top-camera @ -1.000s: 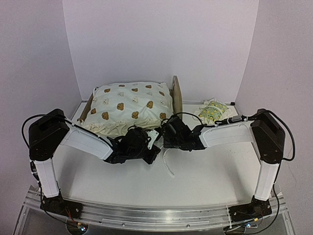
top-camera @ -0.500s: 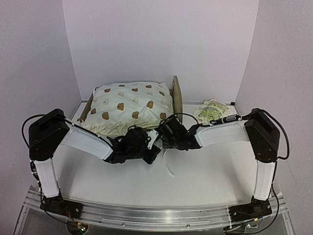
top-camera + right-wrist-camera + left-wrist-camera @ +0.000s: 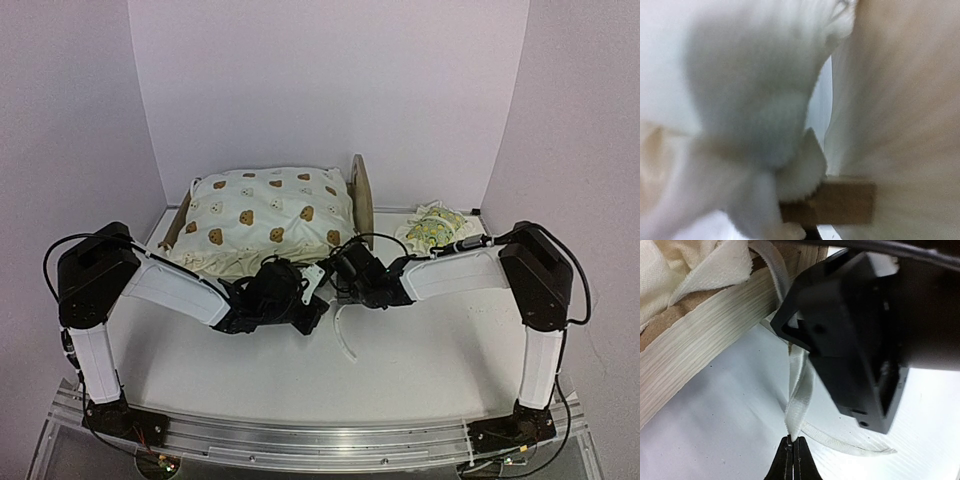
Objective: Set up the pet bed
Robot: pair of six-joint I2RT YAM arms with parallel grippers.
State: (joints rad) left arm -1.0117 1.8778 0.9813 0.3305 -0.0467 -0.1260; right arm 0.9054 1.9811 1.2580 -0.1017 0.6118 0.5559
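Strap (image 3: pixel 799 405) pinched in left gripper (image 3: pixel 793 449) beside pet bed (image 3: pixel 700 355)

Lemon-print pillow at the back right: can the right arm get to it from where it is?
Probably yes. The small lemon-print pillow lies just behind the right arm, with nothing between them. The right pincer is shut and would need opening first.

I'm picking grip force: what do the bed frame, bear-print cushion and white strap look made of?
Pet bed: pale matte wood, seemingly unpainted; grain shows along its side.
Cushion: soft printed cloth, probably stuffed; it bulges and creases.
Strap: woven fabric tape, maybe cotton; ribbed weave, limp curl.
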